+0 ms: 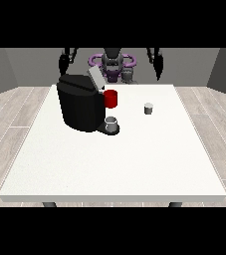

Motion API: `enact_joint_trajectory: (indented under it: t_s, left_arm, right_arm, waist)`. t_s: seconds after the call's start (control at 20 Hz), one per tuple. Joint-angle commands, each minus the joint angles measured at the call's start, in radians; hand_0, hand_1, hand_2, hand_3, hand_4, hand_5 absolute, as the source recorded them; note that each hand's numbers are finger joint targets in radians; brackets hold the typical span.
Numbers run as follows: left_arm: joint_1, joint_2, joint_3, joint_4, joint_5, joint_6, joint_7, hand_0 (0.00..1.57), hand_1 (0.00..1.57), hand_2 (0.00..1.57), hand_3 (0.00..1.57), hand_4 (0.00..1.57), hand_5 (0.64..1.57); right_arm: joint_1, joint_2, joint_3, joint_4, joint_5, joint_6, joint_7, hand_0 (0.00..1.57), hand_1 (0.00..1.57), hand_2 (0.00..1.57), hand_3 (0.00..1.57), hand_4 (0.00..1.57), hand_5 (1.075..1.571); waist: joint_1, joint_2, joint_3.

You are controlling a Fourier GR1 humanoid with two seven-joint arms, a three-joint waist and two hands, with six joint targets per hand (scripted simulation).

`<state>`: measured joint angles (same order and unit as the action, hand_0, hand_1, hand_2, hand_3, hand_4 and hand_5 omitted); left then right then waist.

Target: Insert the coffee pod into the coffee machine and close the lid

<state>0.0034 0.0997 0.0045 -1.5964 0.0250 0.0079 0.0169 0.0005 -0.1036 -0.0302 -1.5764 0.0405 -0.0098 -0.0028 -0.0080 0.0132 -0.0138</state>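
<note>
In the front view, the coffee pod [148,108] is seen standing on the white tabletop [114,164], well apart from the black coffee machine [79,102] and to the view's right of it. The pod appears upright, its long axis vertical and its lighter top facing up. The machine's lid [95,78] is raised and tilted toward the robot; a red part [111,98] shows at its side and a grey cup [112,123] sits on its base. The robot hand at the view's right [158,68] and the robot hand at the view's left [63,62] are both held up near the shoulders, clear of everything; whether their fingers are apart or together cannot be told. As a judgement, the small pod could be tipped or pushed away if it is approached off-centre, and the cup or the raised lid could be knocked during the carry toward the opening.
</note>
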Motion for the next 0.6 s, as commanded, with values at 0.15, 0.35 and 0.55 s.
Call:
enact_joint_trajectory:
  t_s: [0.15,0.35,0.55]
  left_arm:
    - [-0.022,0.029,0.045,0.014,0.063,-0.086,-0.063,0.00,0.00,0.00,0.00,0.28,1.571]
    - [0.045,-0.016,-0.004,0.022,0.023,-0.083,-0.202,0.00,0.00,0.00,0.00,0.27,1.571]
    - [-0.019,0.077,0.031,0.073,-0.041,-0.110,-0.225,0.00,0.00,0.00,0.00,0.32,1.571]
  right_arm:
    - [0.019,0.002,-0.005,0.046,-0.034,0.055,-0.011,0.00,0.00,0.00,0.00,0.13,1.571]
    - [0.003,0.072,-0.083,0.043,-0.055,-0.073,-0.080,0.00,0.00,0.00,0.00,0.11,1.571]
    - [0.001,0.094,-0.065,0.076,-0.045,-0.079,-0.166,0.00,0.00,0.00,0.00,0.14,1.571]
  waist:
    - [0.009,-0.032,0.0138]
    - [0.006,-0.044,0.0138]
    - [-0.008,-0.006,0.0140]
